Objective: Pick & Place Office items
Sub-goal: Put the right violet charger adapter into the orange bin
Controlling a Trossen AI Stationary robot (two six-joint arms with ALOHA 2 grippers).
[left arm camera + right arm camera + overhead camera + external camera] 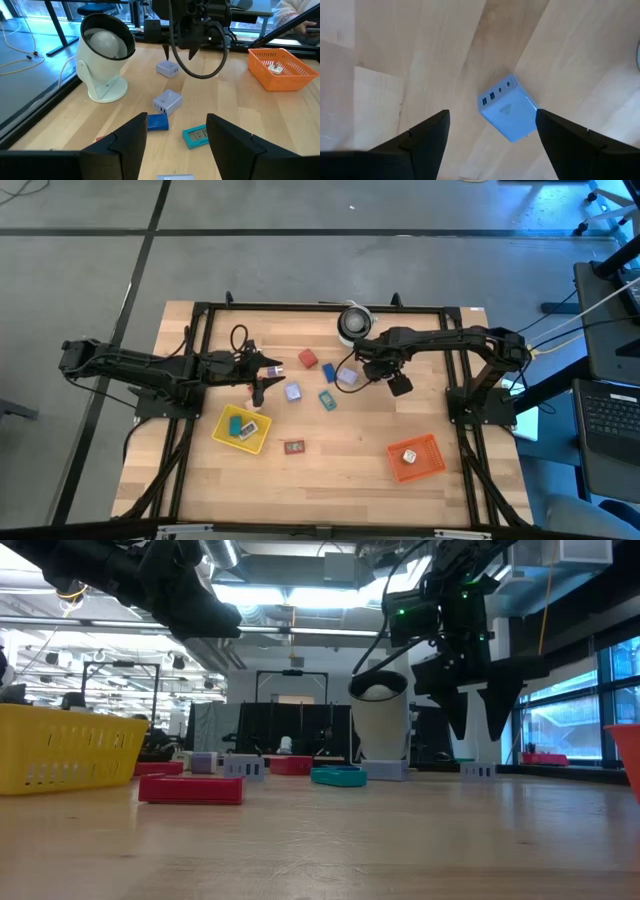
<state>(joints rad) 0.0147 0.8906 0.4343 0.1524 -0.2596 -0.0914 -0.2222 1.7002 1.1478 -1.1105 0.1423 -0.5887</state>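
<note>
Grippers are both open and both hold nothing. The right gripper (390,370) hangs over the middle of the table (350,470), pointing down. Directly under it lies a lavender block (508,108) with small ports on one side; in the right wrist view this block shows between the two fingers, which stand wide apart and do not touch it. In the low view the right gripper (480,725) is above the wood, with its tips clear of the surface.

The left gripper (258,385) is over the left part of the table, just beside the yellow tray (241,428). Its fingers (125,145) are apart, with nothing between them.

The office items lie mostly in the middle of the table, between the two arms. A red block (307,359) is near the back, a blue block (328,371) is just beside the right gripper, a second lavender block (293,392) lies near the left gripper, and a teal piece (327,400) is near it. A flat red piece (293,447) lies alone nearer the front edge. The yellow tray holds a green piece and a pale one. The orange tray (416,458) at the front right holds one small pale item. A white round thing (354,323) stands at the back edge.
</note>
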